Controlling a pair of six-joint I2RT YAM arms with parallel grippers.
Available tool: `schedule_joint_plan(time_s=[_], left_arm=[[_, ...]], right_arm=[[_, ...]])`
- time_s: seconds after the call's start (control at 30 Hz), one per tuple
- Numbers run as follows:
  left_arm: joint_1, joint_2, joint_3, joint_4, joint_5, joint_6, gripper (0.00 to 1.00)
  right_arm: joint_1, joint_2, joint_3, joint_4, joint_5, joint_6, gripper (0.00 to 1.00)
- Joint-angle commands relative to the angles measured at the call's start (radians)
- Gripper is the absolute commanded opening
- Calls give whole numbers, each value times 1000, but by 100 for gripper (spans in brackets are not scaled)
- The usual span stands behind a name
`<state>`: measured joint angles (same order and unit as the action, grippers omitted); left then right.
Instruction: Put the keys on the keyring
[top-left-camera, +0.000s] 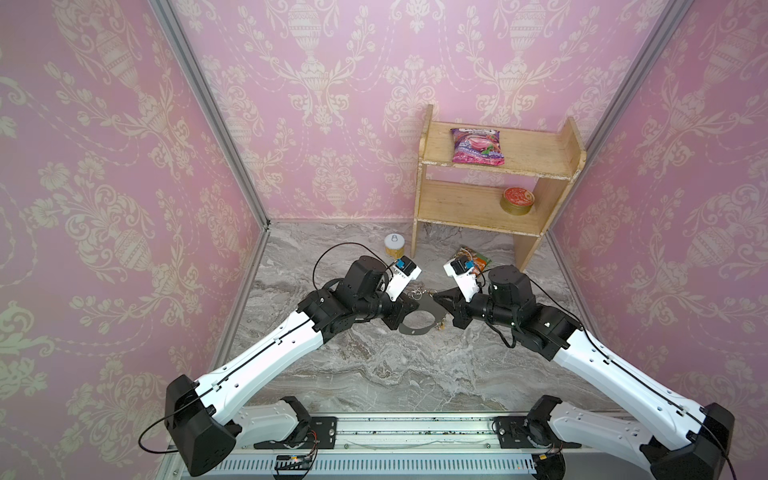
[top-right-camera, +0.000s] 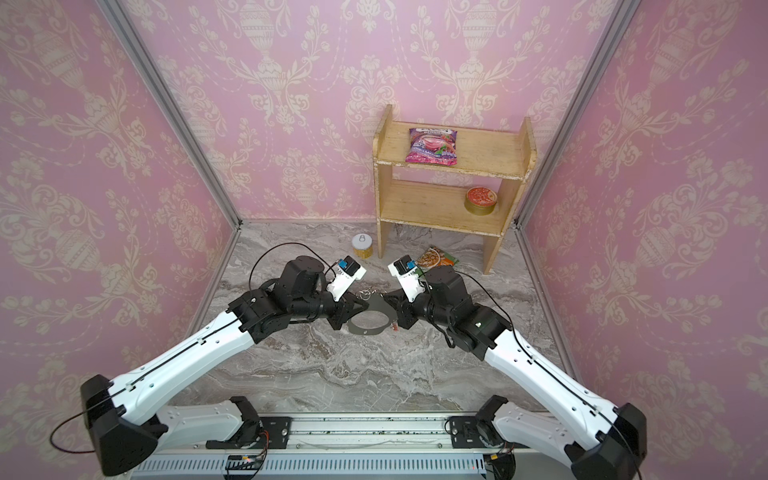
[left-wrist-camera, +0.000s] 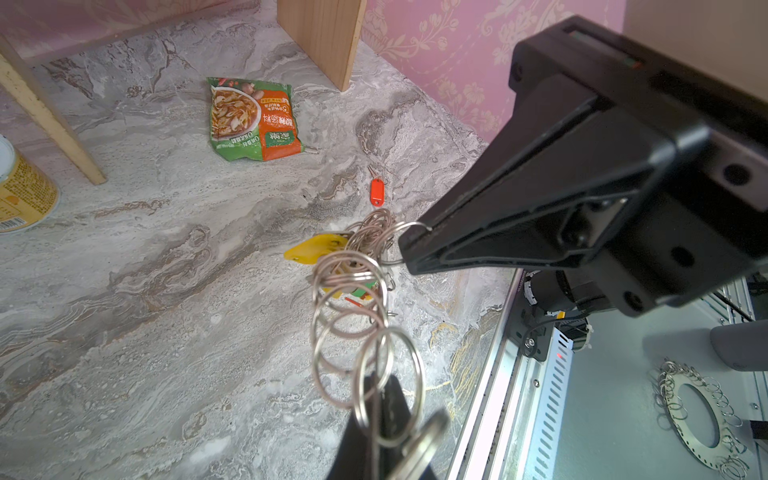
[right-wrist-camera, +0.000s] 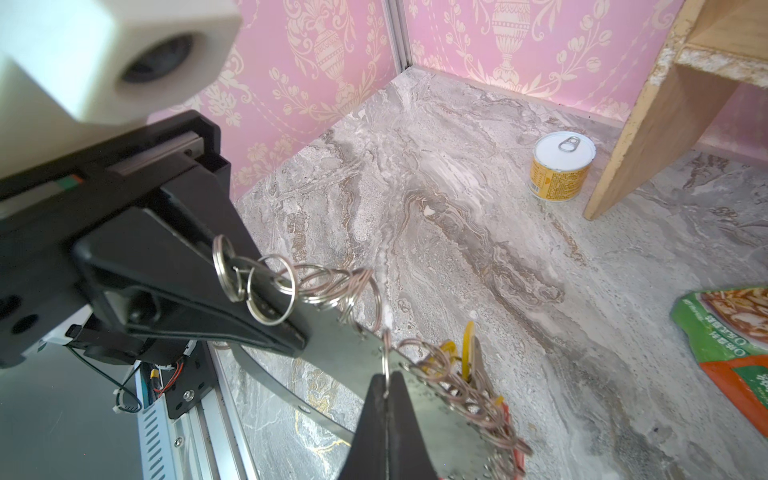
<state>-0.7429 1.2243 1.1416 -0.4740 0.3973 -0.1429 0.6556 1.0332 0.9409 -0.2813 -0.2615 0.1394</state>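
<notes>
1. Left wrist view: left gripper (left-wrist-camera: 380, 399) is clamping nearly shut on the grey band of the keyring (left-wrist-camera: 349, 266) and keeping it lifted off the tabletop (left-wrist-camera: 166, 291).
2. Right gripper (left-wrist-camera: 409, 253) is pinching a split ring further along, with its jaws closed too. My read is that the left grip is holding the band steady while the right one is working on a single ring at its edge.
3. Right wrist view is agreeing: the right gripper's tips are closing on a ring that looks threaded through the edge of the grey band (right-wrist-camera: 345, 357). In both top views the band (top-left-camera: 415, 331) is hanging in mid-air between the arms.
4. Yellow-tagged key (left-wrist-camera: 313, 249) and a green tag (left-wrist-camera: 363, 291) are dangling among the rings, so they are probably on already.
5. Orange-tagged key (left-wrist-camera: 376, 192) is lying loose on the tabletop, well apart from the keyring and nearer the soup packet (left-wrist-camera: 253, 120). It is looking like the one left to do.
6. Both grippers are occupied, so fetching it is going to need one of them to release. The risk is the band tipping and its rings tangling.
</notes>
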Motion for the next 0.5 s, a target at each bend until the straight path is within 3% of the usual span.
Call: schedule_joint_plan(time_s=[0.0,0.2,0.47], left_arm=[[2,-34,-7,59,10,17,0],[3,-42,-49,80,10,4,0],[3,-74,-87,94,14,-1,48]], right_arm=[[-5,-25,-14,-1,20,-2,0],[-5,-27,1,-7,32,-56,0],[-5,13,97,-152,29,-193,0]])
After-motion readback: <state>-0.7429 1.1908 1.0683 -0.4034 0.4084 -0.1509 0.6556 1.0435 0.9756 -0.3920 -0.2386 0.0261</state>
